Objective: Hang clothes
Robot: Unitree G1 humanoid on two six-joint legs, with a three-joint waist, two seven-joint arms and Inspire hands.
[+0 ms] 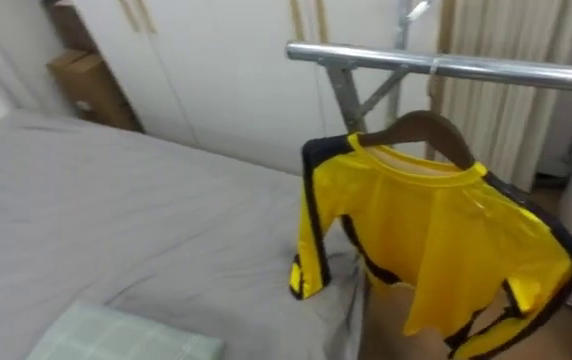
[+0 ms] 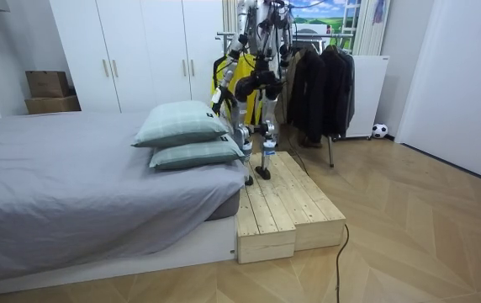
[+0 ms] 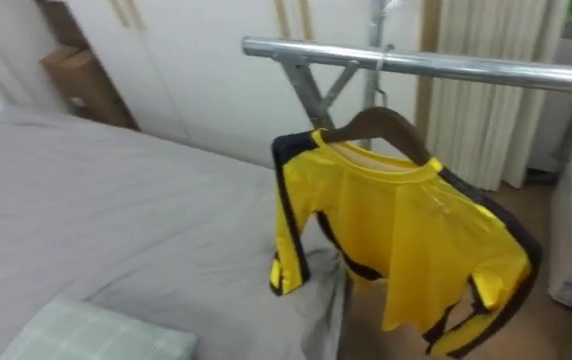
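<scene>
Plainly, the yellow shirt (image 1: 436, 240) with black trim is up. It sits on a wooden hanger (image 1: 431, 128) whose hook reaches the metal rail (image 1: 486, 66), near the rail's end above the edge of the bed (image 1: 116, 220). One sleeve trails down towards the grey cover, and the other falls on the far side. A pale green pillow (image 1: 116, 335) lies at the near corner of the bed.

In the room view the robot stands on a wooden platform (image 2: 287, 202) between the bed and the rack, facing the rail. Dark clothes (image 2: 316, 84) hang further along the rail. Its left hand (image 2: 217, 99) and right hand (image 2: 263, 84) are too small there to read, so I cannot tell whether either is wide, narrow or holding something.

The shirt looks thin, glossy and very light. I judge it will be limp and somewhat slippery, likely to slide off a tilted hanger. The hanger is the stiff part, so the neck just under the hook, or a wooden shoulder, is the place to take hold. Pulling on the cloth would probably only drag it askew.
</scene>
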